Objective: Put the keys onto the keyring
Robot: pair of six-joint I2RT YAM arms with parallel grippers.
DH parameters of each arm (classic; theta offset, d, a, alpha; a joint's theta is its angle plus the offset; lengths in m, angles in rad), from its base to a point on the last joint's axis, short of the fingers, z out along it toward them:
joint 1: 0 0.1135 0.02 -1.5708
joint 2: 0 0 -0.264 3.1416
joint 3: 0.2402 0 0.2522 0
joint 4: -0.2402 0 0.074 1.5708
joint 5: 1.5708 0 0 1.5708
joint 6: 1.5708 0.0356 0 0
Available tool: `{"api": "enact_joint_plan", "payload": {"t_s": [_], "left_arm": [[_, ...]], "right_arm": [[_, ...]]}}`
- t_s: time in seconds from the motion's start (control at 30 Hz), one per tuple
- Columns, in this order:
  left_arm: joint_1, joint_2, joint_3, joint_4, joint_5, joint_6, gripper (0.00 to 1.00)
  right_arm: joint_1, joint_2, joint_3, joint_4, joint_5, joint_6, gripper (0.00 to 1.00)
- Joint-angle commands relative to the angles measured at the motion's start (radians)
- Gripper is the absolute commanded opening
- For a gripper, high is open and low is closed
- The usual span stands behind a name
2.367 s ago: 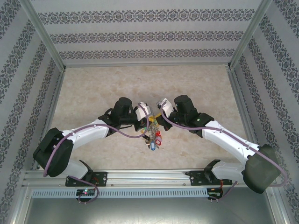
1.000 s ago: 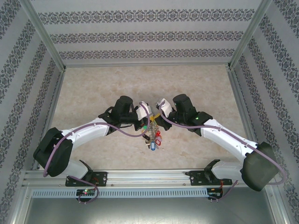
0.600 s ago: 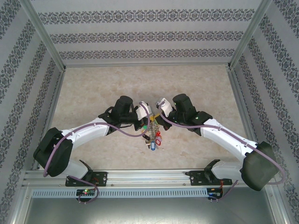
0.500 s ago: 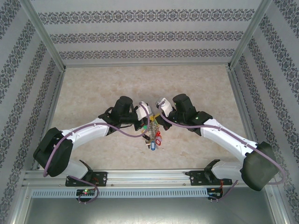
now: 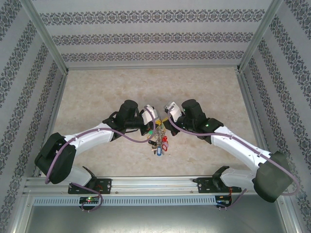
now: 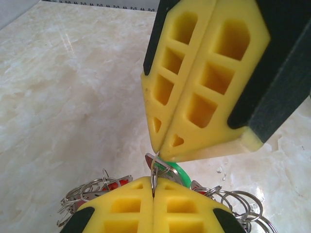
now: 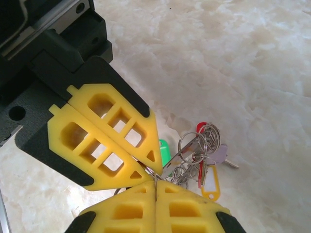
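Keyring (image 7: 195, 141) sits mid-table, just near of where the two claws meet. It is a bunch of thin grey wire loops and small silver keys. The tags are red (image 7: 201, 127), yellow (image 7: 209, 183), lilac (image 7: 221, 154) and green (image 7: 165, 150); the top view also shows a blue tag (image 5: 159, 152) at the near end of the bunch. The big ring itself is hard to pick out among the loops.

Left gripper (image 6: 153, 188): yellow fingers pressed flat together, clenched on a thin metal loop of the keyring that stands up out of the seam.

Right gripper (image 6: 163, 155): also clenched, no gap between the pads, tip pointing down onto the left one's tip. A flat silver piece sticks out of its tip with the green tag right behind it, so it seems to be the green-tagged key (image 6: 167, 167). Where that piece ends is hidden.

The two tips almost touch, with the metal between them. Loose loops spill out on both sides of the left fingers. I cannot tell whether the bunch rests on the marble-look tabletop (image 6: 58, 97) or hangs just above it.
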Motion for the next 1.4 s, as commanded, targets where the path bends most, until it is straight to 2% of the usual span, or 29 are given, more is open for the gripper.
{"api": "enact_joint_plan", "payload": {"t_s": [0.0,0.23,1.37], "left_arm": [[0.000,-0.036,-0.007,0.064,0.001,-0.019,0.00],[-0.001,-0.038,-0.008,0.062,-0.002,-0.018,0.00],[0.000,-0.049,0.006,0.017,-0.010,-0.005,0.00]], "right_arm": [[-0.015,-0.016,-0.016,-0.014,0.028,0.019,0.00],[-0.015,-0.013,-0.008,-0.003,-0.008,0.010,0.00],[-0.006,-0.039,-0.003,0.020,-0.038,0.007,0.00]]}}
